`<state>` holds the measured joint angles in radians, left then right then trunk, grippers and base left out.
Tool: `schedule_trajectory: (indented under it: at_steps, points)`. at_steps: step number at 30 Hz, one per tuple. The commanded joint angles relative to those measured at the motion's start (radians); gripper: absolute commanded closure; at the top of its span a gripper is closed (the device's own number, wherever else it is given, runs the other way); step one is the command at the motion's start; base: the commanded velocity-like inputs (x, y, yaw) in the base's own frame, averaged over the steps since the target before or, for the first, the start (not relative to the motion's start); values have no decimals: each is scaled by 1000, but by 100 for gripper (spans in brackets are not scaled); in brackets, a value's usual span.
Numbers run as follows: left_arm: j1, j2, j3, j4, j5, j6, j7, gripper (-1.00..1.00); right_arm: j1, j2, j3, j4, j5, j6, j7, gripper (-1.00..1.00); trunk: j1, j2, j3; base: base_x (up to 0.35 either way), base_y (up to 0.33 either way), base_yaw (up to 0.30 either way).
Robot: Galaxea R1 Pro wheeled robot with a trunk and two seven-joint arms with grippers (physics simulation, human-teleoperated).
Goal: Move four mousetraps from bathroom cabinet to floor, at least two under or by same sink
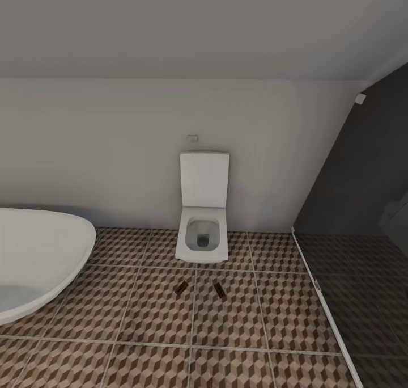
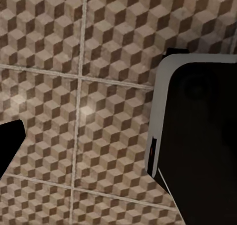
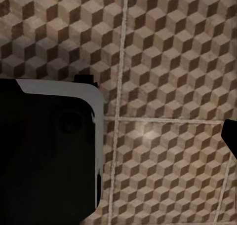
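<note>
Two mousetraps lie on the bathroom floor (image 1: 238, 331) in the head view, just in front of the toilet: one (image 1: 181, 288) to the left, the other (image 1: 219, 289) to the right, a short gap between them. Both are small brown boards, flat on the cube-patterned tiles. The cabinet and the sink are out of view. In the left wrist view a dark finger (image 2: 10, 146) of my left gripper juts in over bare tiles. One dark finger (image 3: 231, 138) of my right gripper shows the same way in the right wrist view. Nothing is seen held.
A white toilet (image 1: 203, 218) stands against the back wall. A white oval bathtub (image 1: 39, 257) fills the left side. A dark glass shower enclosure (image 1: 362, 206) with a low threshold runs along the right. My black, white-edged base (image 2: 197, 136) (image 3: 44, 151) hangs over the tiles.
</note>
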<state>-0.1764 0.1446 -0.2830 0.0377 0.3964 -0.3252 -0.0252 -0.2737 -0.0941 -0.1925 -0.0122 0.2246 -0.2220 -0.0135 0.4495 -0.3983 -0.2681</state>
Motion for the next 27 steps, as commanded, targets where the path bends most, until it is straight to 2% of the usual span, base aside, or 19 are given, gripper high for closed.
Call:
schedule_trajectory:
  at_steps: [1, 3, 9, 15, 27]
  points:
    - [-2, 0, -8, 4, 15, -6, -3, -100, 0, 0, -8, 2, 10, -2, -3, -100, 1, -2, -2, 0, 0, 0]
    - [-2, -1, -8, 3, 39, -7, 0, -100, 2, 2, -8, 2, 10, 0, -6, -100, 1, -2, -2, 0, 0, 0]
    - [-1, -5, -8, 2, 79, -10, 10, -100, 3, 3, -8, 3, 6, 2, -7, -100, 1, -2, -2, 0, 0, 0]
    - [-1, -21, -12, 2, 85, -11, 11, -100, 4, 4, -8, 3, -15, 4, -9, -100, 1, -2, 0, 0, 0, 0]
    - [-1, -26, -13, 3, 86, -8, 14, -100, 5, 4, -8, 3, -28, 4, -9, -100, 1, -2, 16, 0, 0, 0]
